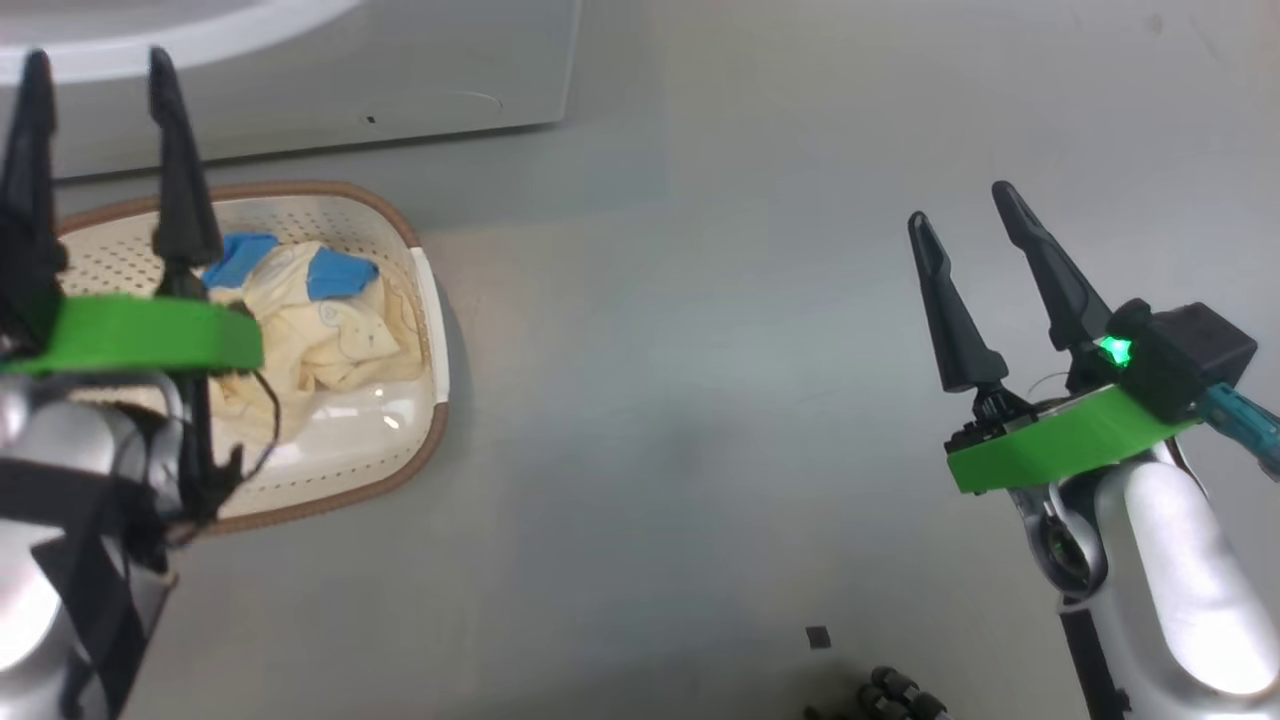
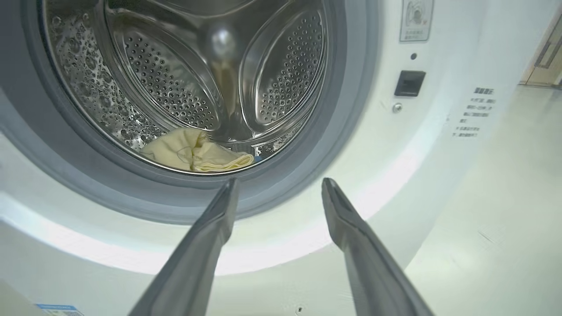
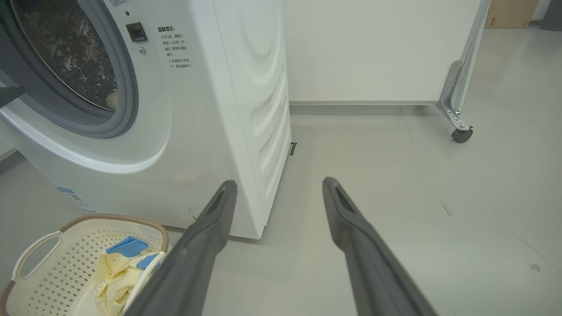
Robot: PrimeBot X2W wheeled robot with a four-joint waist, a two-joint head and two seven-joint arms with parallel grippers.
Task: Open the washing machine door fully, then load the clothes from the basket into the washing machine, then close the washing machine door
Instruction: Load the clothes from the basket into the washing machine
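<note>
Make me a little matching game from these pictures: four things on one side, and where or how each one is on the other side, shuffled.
Things:
1. basket
2. folded cream cloth
3. left pincer
4. right pincer

Place or state:
a. open, above bare floor
b. lying in the steel drum
c. standing on the floor, holding cream and blue clothes
d. open, aimed at the drum's mouth

Right pairs: 1-c, 2-b, 3-d, 4-a.
</note>
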